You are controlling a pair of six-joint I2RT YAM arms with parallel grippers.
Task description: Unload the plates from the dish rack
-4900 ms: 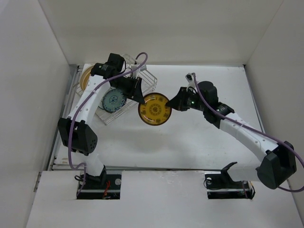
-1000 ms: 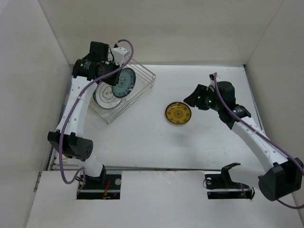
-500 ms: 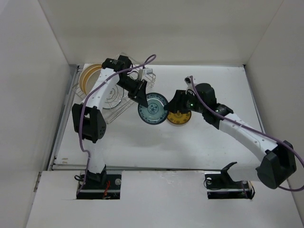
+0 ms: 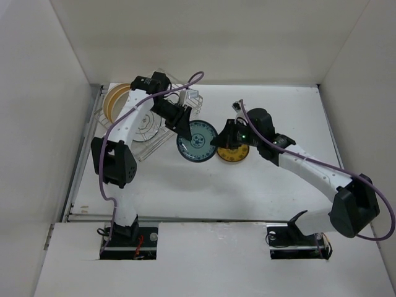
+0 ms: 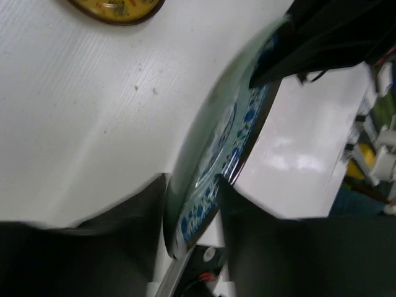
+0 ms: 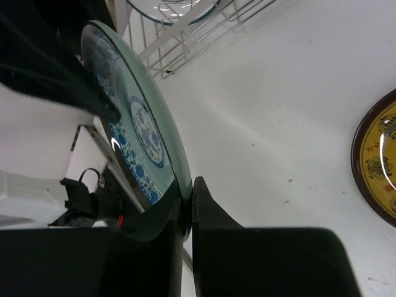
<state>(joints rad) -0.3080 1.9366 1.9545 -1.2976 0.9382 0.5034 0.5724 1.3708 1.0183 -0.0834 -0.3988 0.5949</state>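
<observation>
Teal plate [image 4: 195,141], one of four, pinched by right gripper [image 6: 187,189]; left gripper [image 5: 193,185] straddles it, grip unclear.

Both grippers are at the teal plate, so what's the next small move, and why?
Probably the left gripper should let go fully and draw back: the right gripper is shut on the teal plate at its rim, so it looks able to carry the plate alone to the table.

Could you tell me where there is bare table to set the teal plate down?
The near table, between the arms' bases and the teal plate and yellow plate, is bare, as is the far right corner. The left, around the dish rack, is crowded.
</observation>
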